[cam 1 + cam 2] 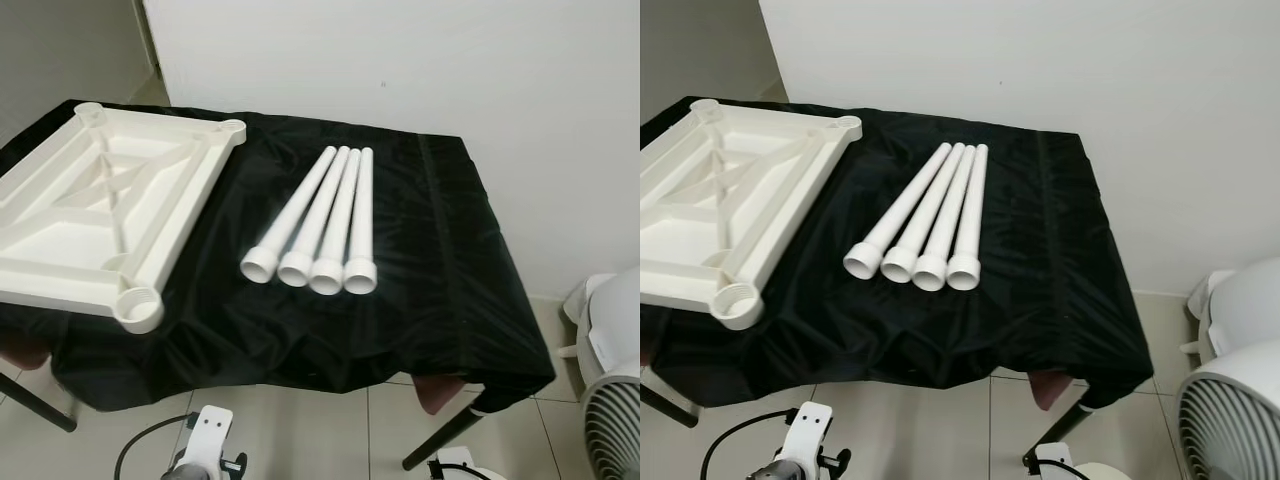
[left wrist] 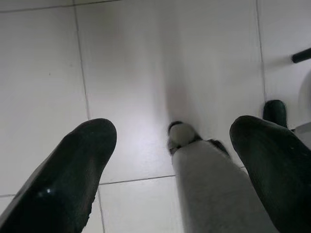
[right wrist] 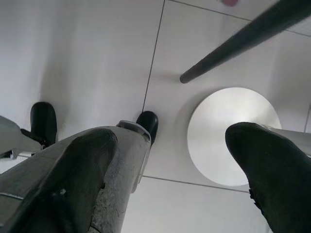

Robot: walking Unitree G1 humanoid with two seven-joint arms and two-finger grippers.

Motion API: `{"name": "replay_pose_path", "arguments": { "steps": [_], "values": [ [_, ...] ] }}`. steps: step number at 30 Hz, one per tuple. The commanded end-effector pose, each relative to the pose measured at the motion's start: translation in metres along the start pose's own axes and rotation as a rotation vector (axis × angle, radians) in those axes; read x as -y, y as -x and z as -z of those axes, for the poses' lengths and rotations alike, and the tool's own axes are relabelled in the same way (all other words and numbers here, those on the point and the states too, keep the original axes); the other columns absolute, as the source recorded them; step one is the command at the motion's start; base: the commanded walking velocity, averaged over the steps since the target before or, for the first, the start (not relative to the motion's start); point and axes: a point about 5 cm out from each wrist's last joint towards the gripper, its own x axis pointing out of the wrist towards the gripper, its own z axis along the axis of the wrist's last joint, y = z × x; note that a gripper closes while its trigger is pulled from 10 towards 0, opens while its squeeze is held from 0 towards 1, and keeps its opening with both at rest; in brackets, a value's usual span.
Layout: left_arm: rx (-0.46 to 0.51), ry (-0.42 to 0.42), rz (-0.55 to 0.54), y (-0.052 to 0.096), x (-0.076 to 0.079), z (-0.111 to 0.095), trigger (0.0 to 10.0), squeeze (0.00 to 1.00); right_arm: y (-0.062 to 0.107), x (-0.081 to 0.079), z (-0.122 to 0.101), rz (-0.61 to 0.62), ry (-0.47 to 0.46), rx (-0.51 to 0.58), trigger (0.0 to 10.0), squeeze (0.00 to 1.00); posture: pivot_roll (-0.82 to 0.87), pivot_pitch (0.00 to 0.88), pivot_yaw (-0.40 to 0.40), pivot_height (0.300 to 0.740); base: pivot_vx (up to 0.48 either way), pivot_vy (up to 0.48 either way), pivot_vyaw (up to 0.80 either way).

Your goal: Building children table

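Observation:
A white plastic tabletop lies upside down on the left of a table draped in black cloth, its ribs and round corner sockets facing up. Several white tube legs lie side by side at the table's middle, wide ends toward me. Both arms hang in front of the table. My left gripper is open over white tiles, with nothing between its fingers. My right gripper is open too, above the floor beside a black table leg.
A white wall stands behind the table. A white fan and a white bin stand on the floor at the right. A round white base lies on the tiles under my right gripper. My own legs and feet appear below.

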Motion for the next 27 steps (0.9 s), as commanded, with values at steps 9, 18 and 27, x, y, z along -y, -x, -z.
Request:
{"name": "replay_pose_path", "arguments": {
  "steps": [9,18,27],
  "values": [
    [-0.027,-0.001,-0.034,0.0013,-0.0021,0.0064,10.0,0.00,0.0042,-0.0035,0.0159,-0.027,0.020,-0.068,10.0,0.00,0.04,0.000,-0.028,0.740,0.000,0.395,0.00],
    [-0.028,-0.001,-0.038,0.0011,-0.0028,0.0057,10.0,0.00,0.0040,-0.0001,0.0147,-0.023,0.020,-0.070,10.0,0.00,0.04,0.000,-0.026,0.740,0.000,0.394,0.00],
    [-0.021,-0.021,-0.041,0.0008,-0.0059,0.0024,10.0,0.00,0.0036,-0.0014,0.0144,-0.028,0.016,-0.073,10.0,0.00,0.05,0.000,-0.016,0.740,0.000,0.109,0.00]
  ]
}}
